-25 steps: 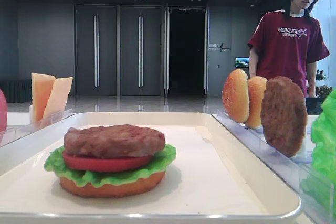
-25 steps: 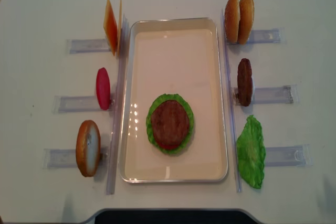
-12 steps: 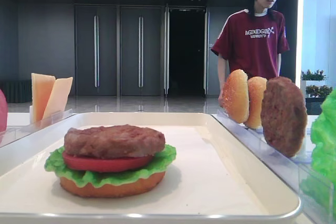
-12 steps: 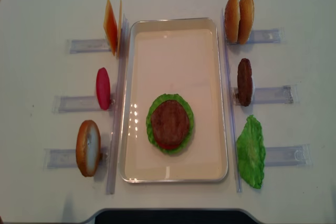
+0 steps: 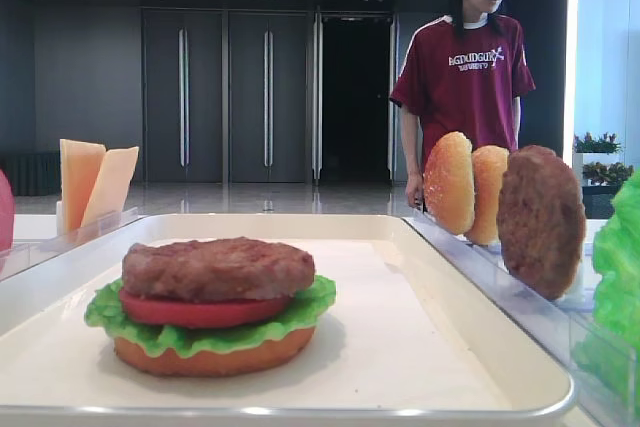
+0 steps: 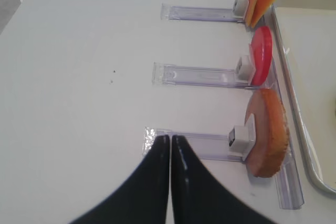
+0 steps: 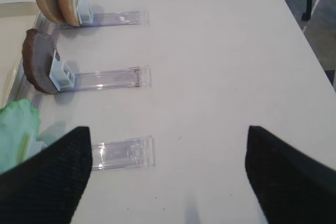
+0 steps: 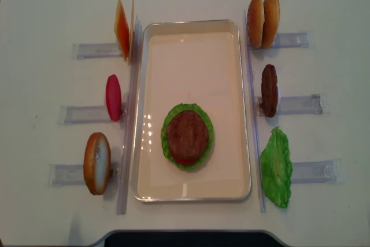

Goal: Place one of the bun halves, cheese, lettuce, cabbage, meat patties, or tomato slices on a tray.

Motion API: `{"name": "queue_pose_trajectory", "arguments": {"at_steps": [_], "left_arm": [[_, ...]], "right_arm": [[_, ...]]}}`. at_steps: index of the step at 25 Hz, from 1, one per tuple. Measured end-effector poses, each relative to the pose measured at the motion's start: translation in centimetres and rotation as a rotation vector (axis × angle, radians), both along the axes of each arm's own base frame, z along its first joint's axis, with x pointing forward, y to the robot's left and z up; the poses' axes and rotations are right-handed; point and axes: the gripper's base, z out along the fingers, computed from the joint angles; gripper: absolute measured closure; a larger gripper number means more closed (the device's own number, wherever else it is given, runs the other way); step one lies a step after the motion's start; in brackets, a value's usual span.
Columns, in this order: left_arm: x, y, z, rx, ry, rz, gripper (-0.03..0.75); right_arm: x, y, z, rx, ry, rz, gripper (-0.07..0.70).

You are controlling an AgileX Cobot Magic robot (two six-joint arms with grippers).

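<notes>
The stack on the tray (image 8: 243,114) already runs bun, lettuce, tomato, patty (image 8: 187,136), so a cheese slice (image 8: 121,29) at the far left or the near-left bun half (image 8: 96,163) looks next. The cheese is probably light, thin and slippery, best pinched by its upper edge; the bun by its rim. The left claw (image 6: 170,139) is clenched on nothing, the right claw (image 7: 168,132) released. The stack's lower layers are mostly hidden from above.
</notes>
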Motion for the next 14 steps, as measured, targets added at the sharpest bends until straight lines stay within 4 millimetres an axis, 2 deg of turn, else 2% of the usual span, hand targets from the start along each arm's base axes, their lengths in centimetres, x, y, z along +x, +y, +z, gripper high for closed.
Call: {"name": "queue_pose_trajectory", "arguments": {"at_steps": [14], "left_arm": [[0.0,0.0,0.0,0.0,0.0,0.0,0.715]], "right_arm": [[-0.04,0.02,0.0,0.001,-0.003,0.002,0.038]]}}
